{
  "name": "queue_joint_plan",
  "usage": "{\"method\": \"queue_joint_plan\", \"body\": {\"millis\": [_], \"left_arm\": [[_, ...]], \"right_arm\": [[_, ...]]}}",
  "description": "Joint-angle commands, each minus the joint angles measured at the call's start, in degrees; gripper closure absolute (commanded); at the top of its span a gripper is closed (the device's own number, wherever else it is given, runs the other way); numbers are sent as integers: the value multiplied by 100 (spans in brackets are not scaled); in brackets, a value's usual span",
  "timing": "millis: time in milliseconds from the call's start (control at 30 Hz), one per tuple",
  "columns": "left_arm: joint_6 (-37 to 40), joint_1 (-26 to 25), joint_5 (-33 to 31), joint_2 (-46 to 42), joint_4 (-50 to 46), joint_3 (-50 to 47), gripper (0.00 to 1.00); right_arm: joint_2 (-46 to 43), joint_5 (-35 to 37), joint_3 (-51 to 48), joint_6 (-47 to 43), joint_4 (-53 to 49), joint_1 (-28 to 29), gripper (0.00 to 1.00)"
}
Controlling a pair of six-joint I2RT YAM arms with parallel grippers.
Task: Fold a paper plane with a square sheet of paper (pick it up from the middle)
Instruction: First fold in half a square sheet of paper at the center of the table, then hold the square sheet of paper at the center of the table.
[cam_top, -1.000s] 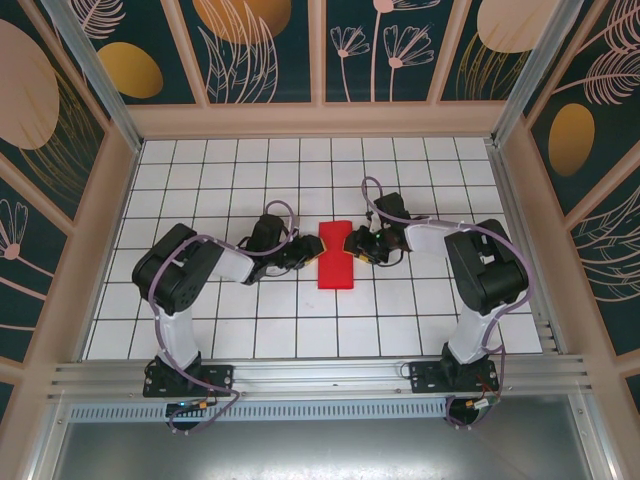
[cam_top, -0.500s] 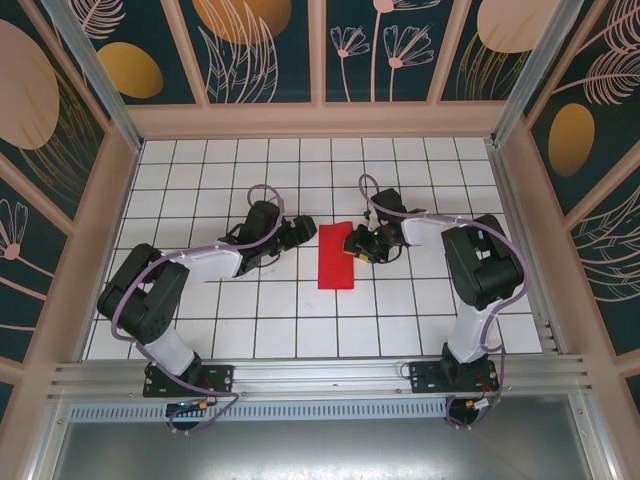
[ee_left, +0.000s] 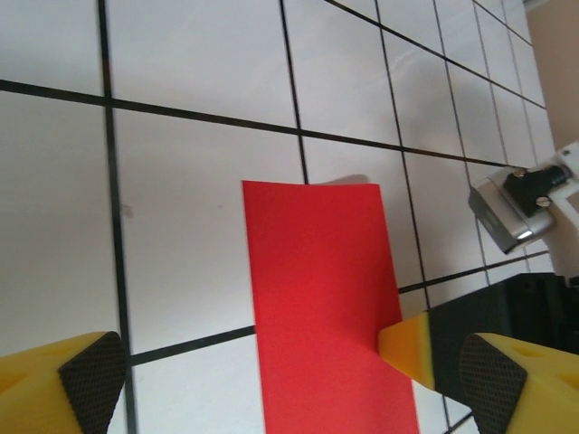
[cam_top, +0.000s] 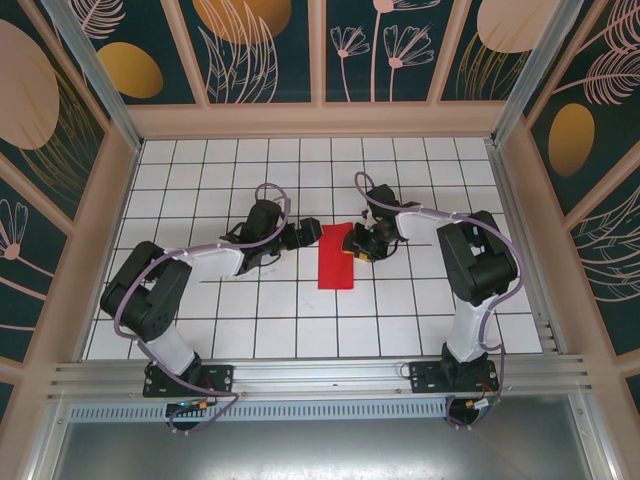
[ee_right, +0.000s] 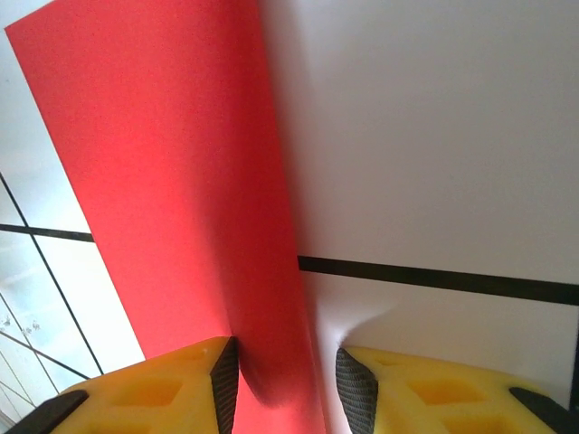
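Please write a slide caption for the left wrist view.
Open left gripper before a red paper on the white grid table, right gripper's yellow fingertip at its edge.

Left gripper (ee_left: 291, 384) wide, right gripper (ee_right: 285, 382) half-open.

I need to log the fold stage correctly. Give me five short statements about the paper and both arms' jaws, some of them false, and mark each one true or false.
1. The thin bright red paper sheet lies as a rectangle, longer than wide. True.
2. It is shaped into a pointed dart. False: its visible corners are square.
3. The left arm's jaws stand wide apart. True.
4. The right arm's jaws hang far from the paper. False: they straddle its right edge.
5. The paper lies against a side wall. False: it lies mid-table on the white grid tabletop, between the arms.
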Motion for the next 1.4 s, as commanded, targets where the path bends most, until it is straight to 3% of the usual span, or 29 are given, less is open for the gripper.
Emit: {"method": "queue_joint_plan", "body": {"millis": [0, 367, 567, 867, 1367], "left_arm": [[4, -10, 472, 282, 172, 269, 9], [-465, -23, 1317, 885, 303, 604, 45], [-619, -51, 1513, 1057, 413, 647, 57], [-572, -137, 1774, 1334, 347, 864, 71], [-456, -141, 1740, 1453, 154, 1024, 73]], "right_arm": [[1351, 1790, -475, -18, 141, 84, 58], [1642, 1855, -382, -96, 92, 145, 58], [1735, 1886, -362, -21, 89, 146, 57], [1825, 1945, -370, 20, 98, 164, 55], [2003, 2141, -326, -236, 45, 201, 57]]}}
